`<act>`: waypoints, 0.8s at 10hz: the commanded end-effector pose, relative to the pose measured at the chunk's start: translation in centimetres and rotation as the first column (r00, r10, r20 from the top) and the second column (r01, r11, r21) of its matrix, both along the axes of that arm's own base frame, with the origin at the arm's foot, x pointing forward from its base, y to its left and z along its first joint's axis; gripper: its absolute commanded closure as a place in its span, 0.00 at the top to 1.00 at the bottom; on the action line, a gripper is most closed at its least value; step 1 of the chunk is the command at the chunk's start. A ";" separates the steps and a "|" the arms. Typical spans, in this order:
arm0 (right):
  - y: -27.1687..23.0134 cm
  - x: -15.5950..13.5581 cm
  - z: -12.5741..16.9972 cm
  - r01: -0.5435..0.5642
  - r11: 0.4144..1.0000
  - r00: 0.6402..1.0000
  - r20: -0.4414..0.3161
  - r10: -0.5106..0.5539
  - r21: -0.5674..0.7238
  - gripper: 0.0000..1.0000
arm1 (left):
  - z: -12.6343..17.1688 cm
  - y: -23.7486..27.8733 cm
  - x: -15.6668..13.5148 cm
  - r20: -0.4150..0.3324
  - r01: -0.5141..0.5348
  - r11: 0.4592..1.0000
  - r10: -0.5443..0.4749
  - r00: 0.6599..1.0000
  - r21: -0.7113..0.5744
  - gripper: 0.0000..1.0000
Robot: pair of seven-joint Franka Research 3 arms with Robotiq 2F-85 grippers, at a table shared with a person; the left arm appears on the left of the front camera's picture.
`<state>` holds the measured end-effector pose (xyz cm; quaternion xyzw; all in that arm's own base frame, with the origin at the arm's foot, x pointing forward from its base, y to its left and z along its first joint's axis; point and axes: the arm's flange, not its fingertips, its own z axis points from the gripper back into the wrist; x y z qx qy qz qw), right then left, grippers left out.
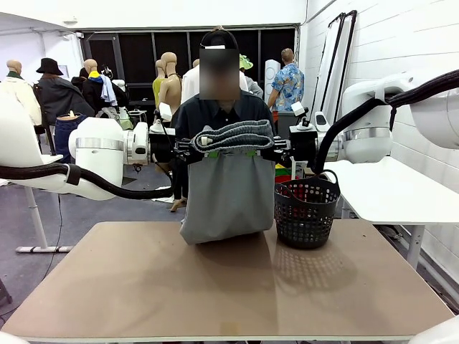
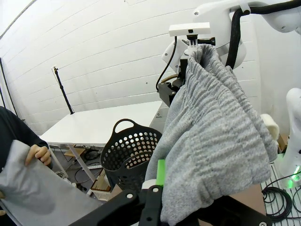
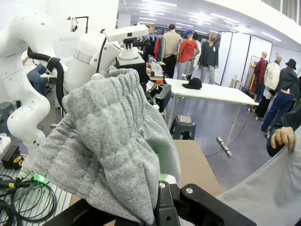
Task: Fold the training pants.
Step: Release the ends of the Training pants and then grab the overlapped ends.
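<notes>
The light-grey training pants [image 1: 228, 193] hang above the brown table [image 1: 215, 287], their lower edge clear of it. The gathered waistband is bunched along the top. My left gripper [image 1: 208, 152] is shut on the waistband's left end and my right gripper [image 1: 251, 152] is shut on its right end, both level and close together. In the left wrist view the pants [image 2: 216, 136] drape over my left gripper [image 2: 157, 188]. My right gripper [image 3: 162, 188] sits under the bunched pants [image 3: 113, 141]. A person's hand [image 2: 40, 153] [image 3: 282, 136] holds the far part of the fabric.
A black mesh basket [image 1: 306, 211] stands on the table just right of the hanging pants. A white side table [image 1: 394, 190] is at the right. The person stands directly behind the pants at the far edge. The near half of the table is bare.
</notes>
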<state>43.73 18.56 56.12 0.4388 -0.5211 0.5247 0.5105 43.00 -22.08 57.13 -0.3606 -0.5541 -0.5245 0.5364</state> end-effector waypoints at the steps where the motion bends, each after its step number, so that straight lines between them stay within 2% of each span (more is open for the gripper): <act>1: 0.2 -0.2 0.2 -0.003 1.000 1.000 0.010 0.003 0.006 0.00 | 0.2 0.0 -0.1 -0.004 -0.008 1.000 0.007 1.000 -0.016 0.00; 8: 0.2 -0.2 0.2 -0.003 1.000 1.000 0.010 0.003 0.006 0.00 | 0.2 0.0 -0.1 -0.004 -0.008 1.000 0.007 1.000 -0.016 0.00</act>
